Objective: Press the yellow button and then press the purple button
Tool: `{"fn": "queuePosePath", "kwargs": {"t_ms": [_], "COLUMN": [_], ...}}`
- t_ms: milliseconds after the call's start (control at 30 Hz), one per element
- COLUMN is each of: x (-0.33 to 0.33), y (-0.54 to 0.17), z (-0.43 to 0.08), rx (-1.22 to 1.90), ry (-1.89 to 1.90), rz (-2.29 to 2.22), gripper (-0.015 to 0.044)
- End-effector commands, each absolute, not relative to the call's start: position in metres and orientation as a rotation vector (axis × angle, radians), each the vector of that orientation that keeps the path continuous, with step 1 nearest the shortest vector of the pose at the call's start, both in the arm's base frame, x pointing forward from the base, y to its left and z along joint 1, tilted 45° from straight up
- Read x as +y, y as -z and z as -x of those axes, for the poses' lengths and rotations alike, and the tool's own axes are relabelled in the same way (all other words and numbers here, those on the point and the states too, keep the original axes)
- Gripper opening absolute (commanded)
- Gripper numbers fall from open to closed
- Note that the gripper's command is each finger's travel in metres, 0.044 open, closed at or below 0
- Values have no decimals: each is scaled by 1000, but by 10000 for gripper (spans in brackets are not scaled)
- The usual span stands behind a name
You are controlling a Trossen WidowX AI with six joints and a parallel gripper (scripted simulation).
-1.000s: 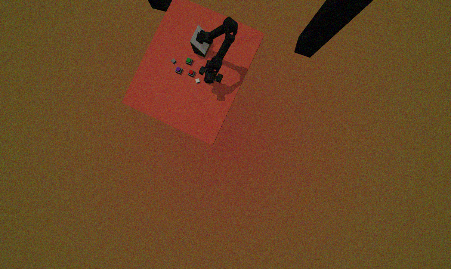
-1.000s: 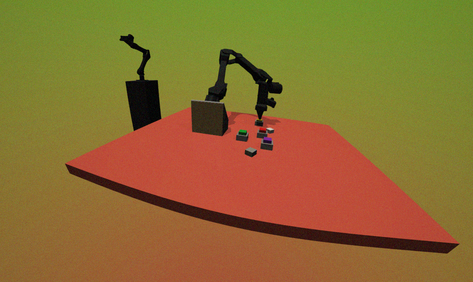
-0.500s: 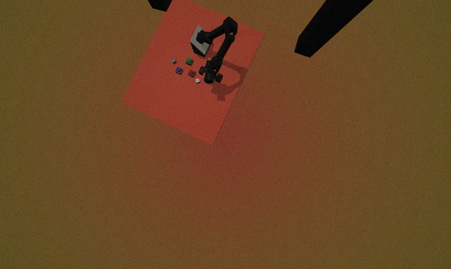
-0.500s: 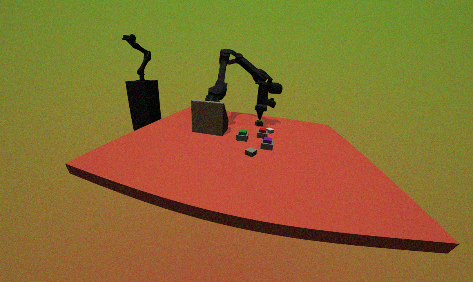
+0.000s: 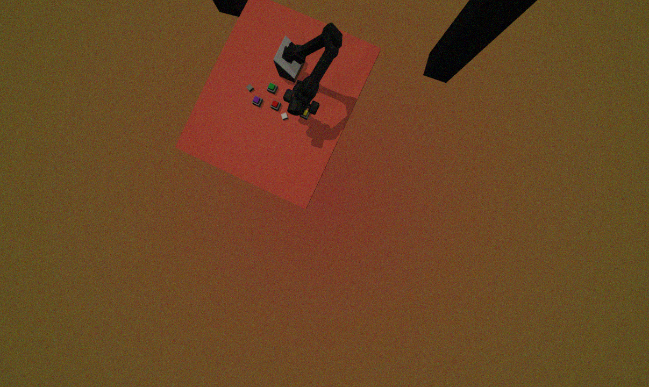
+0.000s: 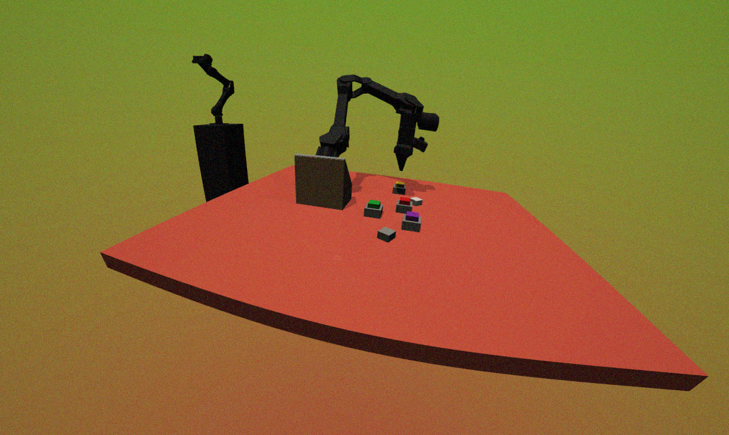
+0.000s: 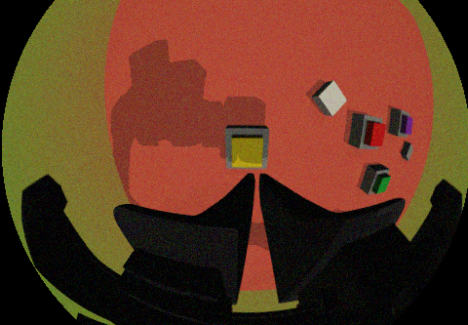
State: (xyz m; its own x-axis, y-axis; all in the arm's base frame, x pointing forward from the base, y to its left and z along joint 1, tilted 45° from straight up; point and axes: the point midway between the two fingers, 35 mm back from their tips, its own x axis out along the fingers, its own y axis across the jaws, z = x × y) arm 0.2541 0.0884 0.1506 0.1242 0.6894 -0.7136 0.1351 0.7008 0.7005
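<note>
The yellow button (image 6: 399, 185) is sitting near the desk's (image 6: 280, 270) far edge, beyond the red button (image 6: 404, 200) and purple button (image 6: 411, 216), while the end effector (image 6: 400, 165) is hovering just above it, apart from it, fingers together on nothing.

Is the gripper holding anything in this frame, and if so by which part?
Nothing is held. The gripper is shut with nothing between its fingers, hanging above the yellow button without touching it.
</note>
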Motion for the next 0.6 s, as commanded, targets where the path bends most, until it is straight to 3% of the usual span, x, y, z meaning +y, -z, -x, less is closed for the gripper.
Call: {"fn": "queuePosePath", "kwargs": {"t_ms": [0,267,567], "x": [65,56,-25], "y": [-180,-173,-105], "z": [-251,-257,-290], "rx": [1392,1388,1384], "ry": [-470,-462,-418], "rz": [-738,-731,-693], "gripper": [20,20,20]}}
